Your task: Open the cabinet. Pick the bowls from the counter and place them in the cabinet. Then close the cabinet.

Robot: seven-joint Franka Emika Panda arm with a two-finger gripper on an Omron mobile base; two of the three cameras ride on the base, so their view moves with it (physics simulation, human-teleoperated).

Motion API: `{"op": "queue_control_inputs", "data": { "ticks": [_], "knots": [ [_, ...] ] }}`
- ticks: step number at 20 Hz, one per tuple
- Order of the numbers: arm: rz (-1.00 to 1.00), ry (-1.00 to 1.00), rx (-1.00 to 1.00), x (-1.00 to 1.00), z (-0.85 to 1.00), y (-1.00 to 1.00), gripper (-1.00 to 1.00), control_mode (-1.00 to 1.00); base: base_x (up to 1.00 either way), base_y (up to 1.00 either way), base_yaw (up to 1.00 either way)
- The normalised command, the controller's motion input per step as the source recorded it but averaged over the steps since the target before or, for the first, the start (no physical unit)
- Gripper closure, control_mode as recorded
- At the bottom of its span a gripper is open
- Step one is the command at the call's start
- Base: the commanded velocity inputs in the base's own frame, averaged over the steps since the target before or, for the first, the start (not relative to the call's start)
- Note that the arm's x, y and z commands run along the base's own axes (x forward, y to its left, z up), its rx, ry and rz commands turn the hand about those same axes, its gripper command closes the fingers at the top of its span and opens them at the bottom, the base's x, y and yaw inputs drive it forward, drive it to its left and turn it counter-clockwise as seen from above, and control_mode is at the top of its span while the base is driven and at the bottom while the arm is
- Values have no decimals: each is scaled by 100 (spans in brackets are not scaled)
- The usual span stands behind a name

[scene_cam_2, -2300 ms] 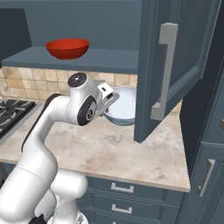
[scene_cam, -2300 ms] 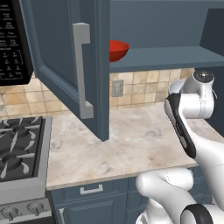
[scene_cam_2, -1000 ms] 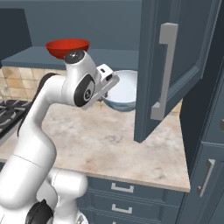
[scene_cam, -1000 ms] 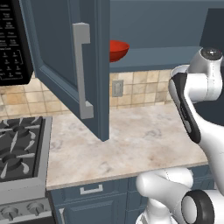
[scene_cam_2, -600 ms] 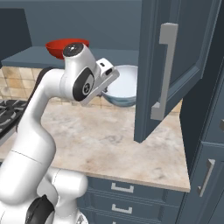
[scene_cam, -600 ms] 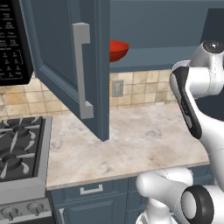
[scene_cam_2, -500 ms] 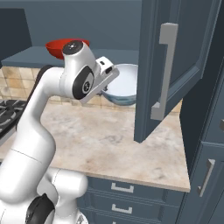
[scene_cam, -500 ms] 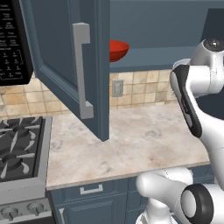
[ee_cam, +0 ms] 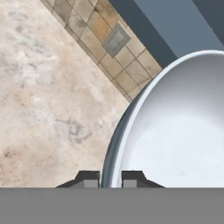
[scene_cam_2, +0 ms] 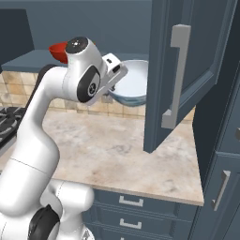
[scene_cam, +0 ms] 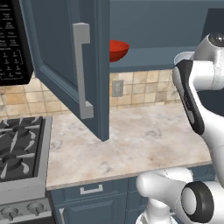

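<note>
Watch the cabinet (scene_cam_2: 187, 61): its two doors stand open, and your lifted white bowl (scene_cam_2: 133, 86) hangs just at the shelf's front edge, well above the counter (scene_cam_2: 126, 150). Carry it too low and the bowl could knock the shelf lip and twist loose. The gripper (ee_cam: 110, 177) has its fingers clamped on the bowl's rim, a thin hold. Count: two bowls; the red bowl (scene_cam: 117, 49) already sits on the shelf.

Black gas stove (scene_cam: 19, 151) at counter's left end. Microwave (scene_cam: 13, 41) above it. Wall outlet (scene_cam: 117, 88) on tan tiled backsplash (scene_cam: 148, 87). Blue base cabs (scene_cam_2: 140, 211) w/ small handles below.
</note>
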Motion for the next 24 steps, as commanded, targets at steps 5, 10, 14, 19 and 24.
{"op": "queue_control_inputs", "data": {
  "ticks": [5, 10, 14, 19, 24],
  "knots": [
    [5, -16, 0, 0, 4, 2, 100, -100, 0, 0, 0],
    [5, -8, 0, 0, 8, 4, 100, -100, 0, 0, 0],
    [3, 0, 0, 1, 21, 0, 100, -100, 0, 0, 0],
    [4, 0, 0, 6, 16, 4, 100, -100, 0, 0, 0],
    [3, -1, 0, 12, 11, 4, 100, -100, 0, 0, 0]
  ]
}}
